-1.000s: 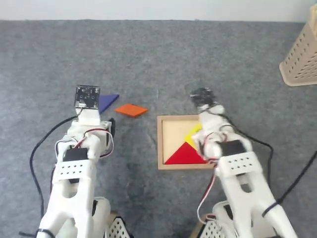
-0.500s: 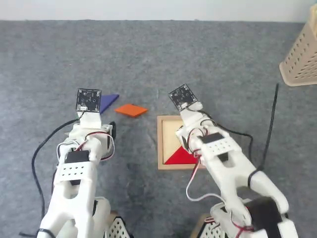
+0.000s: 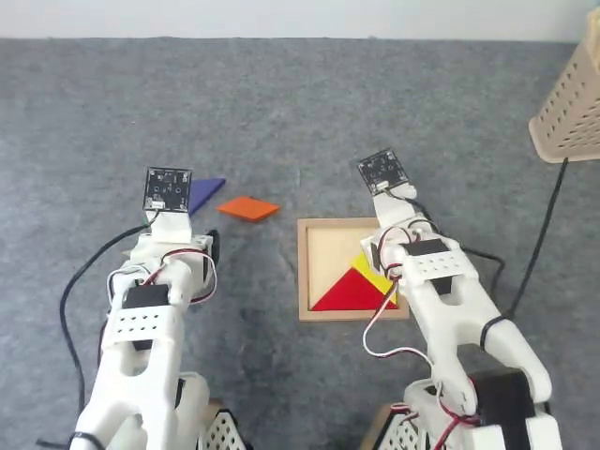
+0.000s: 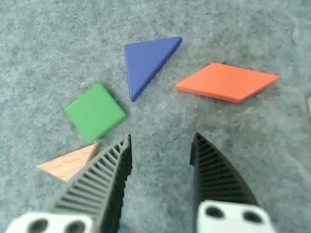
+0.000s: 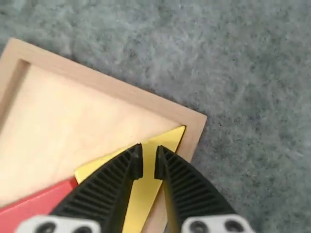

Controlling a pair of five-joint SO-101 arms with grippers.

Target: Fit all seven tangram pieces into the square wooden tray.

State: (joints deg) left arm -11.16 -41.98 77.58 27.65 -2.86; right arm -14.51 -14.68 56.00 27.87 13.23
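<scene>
Nothing readable from here: no words, numbers or signs on the wooden tray, the blue triangle, the orange parallelogram or the green square.

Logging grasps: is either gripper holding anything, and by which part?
Nothing is held. The left gripper is open over the carpet; the right gripper, shut, is over the yellow triangle.

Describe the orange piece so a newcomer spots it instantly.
Start at the square wooden tray on the grey carpet. Off its far corner, on the robot's left, lies the orange piece beside a blue triangle. Only it is a slanted parallelogram.
</scene>
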